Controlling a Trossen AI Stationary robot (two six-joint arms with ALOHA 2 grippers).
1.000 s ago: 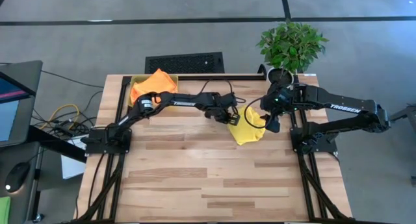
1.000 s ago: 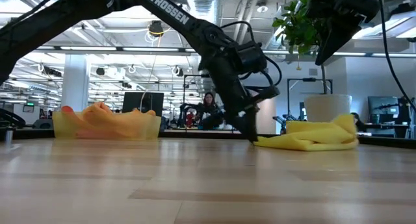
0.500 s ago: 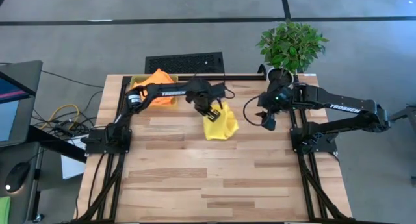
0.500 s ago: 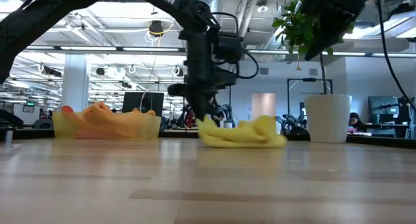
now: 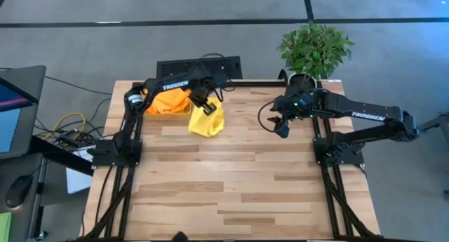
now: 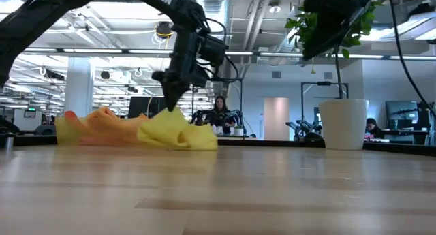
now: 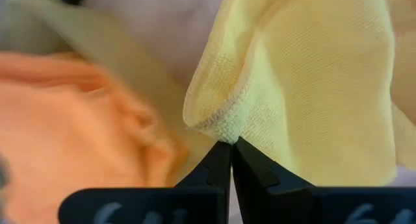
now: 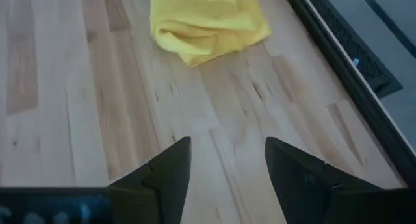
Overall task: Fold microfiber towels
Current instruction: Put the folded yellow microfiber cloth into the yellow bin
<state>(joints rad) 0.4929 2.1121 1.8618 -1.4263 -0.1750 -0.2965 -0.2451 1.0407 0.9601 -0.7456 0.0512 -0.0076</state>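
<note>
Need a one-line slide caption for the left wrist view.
Left gripper shut on a hemmed edge of the yellow microfiber towel, with an orange towel beside it.

The folded towel (image 5: 207,121) is plain bright yellow — no pattern. At its nine o'clock, an orange towel (image 5: 167,100) lies in a translucent yellow bin (image 6: 68,131). The table (image 5: 238,193) shows pale, streaky wood planks; both arms are dark — nearly black.
</note>
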